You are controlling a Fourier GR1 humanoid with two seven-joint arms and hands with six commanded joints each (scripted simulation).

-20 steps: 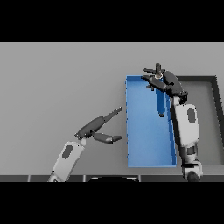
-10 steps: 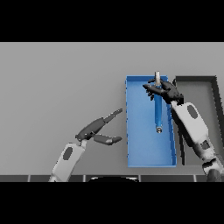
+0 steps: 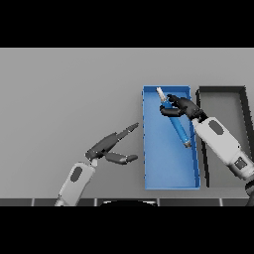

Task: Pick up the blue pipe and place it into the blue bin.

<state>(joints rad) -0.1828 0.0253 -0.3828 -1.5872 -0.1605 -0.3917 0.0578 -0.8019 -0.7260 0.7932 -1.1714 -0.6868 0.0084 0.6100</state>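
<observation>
Head view — right hand [image 3: 179, 106] fingers, clamped on blue pipe [image 3: 177, 125], have shifted leftward over blue bin [image 3: 161, 163].

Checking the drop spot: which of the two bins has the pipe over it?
The blue bin, left of the dark bin; the blue pipe lies over it.
</observation>
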